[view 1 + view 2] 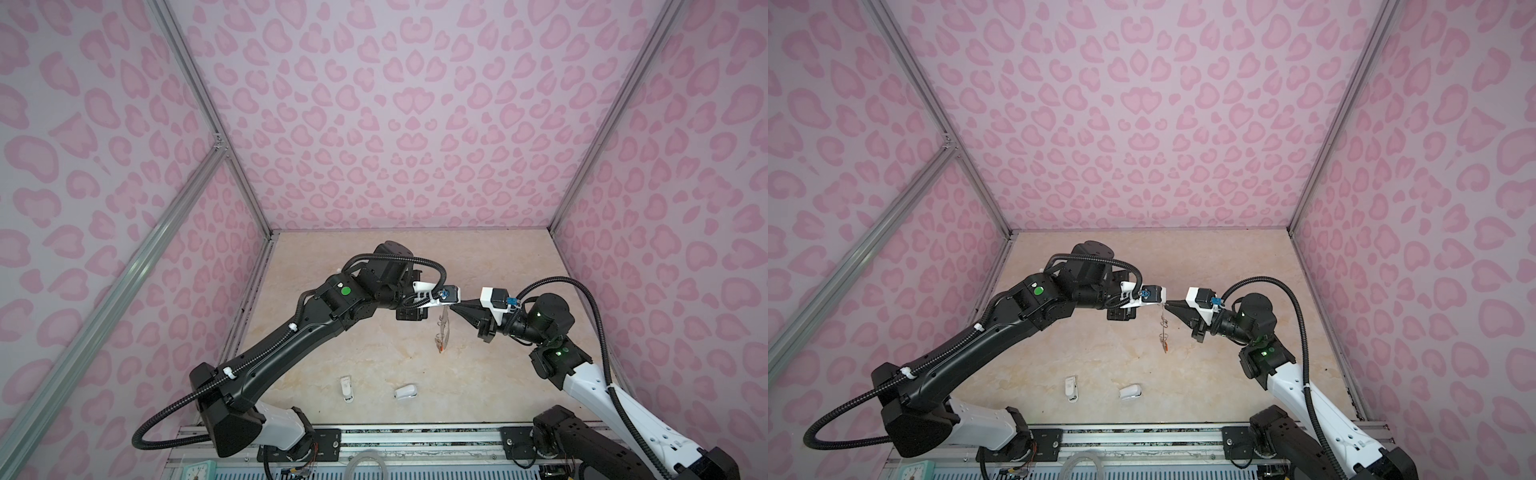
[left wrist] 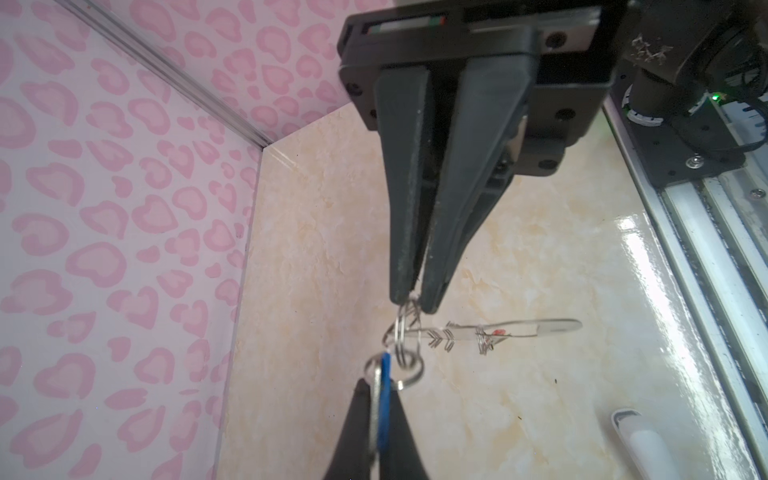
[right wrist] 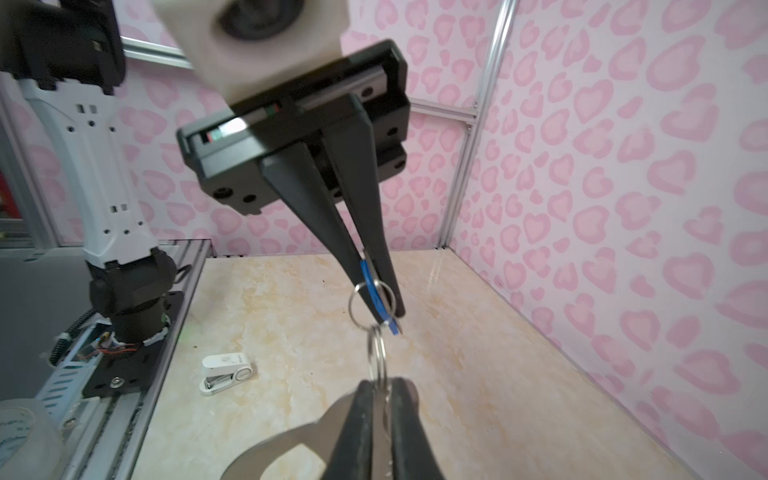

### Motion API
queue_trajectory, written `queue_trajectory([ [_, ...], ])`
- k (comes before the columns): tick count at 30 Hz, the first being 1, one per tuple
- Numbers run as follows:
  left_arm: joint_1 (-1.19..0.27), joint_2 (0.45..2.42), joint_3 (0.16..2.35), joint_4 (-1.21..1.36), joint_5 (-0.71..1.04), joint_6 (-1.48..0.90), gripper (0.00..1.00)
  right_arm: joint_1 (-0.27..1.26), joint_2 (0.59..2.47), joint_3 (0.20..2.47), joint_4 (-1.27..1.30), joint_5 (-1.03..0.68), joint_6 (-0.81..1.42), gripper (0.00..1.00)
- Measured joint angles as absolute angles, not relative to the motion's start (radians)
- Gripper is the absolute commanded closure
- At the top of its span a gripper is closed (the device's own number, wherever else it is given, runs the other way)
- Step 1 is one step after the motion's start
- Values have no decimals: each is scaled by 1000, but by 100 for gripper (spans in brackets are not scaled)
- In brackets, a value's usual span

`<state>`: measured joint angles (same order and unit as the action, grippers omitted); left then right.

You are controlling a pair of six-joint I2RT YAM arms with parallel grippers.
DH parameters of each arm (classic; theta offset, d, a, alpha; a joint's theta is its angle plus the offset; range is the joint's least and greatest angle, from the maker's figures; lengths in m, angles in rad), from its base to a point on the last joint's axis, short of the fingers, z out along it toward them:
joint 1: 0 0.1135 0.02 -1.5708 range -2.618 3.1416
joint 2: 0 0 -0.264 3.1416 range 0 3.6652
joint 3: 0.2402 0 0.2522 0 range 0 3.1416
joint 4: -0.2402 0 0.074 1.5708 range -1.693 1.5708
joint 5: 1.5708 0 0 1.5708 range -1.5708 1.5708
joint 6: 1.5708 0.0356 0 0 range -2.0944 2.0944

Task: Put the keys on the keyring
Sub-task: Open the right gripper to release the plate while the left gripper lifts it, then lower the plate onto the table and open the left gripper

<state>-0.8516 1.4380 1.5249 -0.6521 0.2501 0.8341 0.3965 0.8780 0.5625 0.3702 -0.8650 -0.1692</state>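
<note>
Currently I am pinching the blue key (image 2: 385, 374) by its flat tag in the clenched left gripper (image 2: 380, 385), while the right gripper (image 2: 415, 300) is flanking, grip unclear, a ring of the likely light, stiff, slippery keyring (image 1: 441, 336) dangling just right of centre in a top view.
</note>
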Motion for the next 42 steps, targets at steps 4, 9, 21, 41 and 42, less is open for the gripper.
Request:
queue_trajectory([
  [4, -857, 1517, 1573, -643, 210, 775, 96, 358, 827, 571, 237, -752, -233, 63],
  [9, -878, 1663, 1683, -598, 172, 648, 96, 297, 738, 577, 112, -470, -306, 57],
  [21, -846, 1969, 1840, -458, 199, 447, 97, 157, 709, 594, -36, -167, -332, 57],
  [41, -646, 1882, 1402, -526, 148, 639, 97, 156, 709, 492, -56, -189, -295, 56],
  [42, -636, 1882, 1391, -539, 141, 651, 97, 156, 719, 492, -56, -197, -295, 56],
])
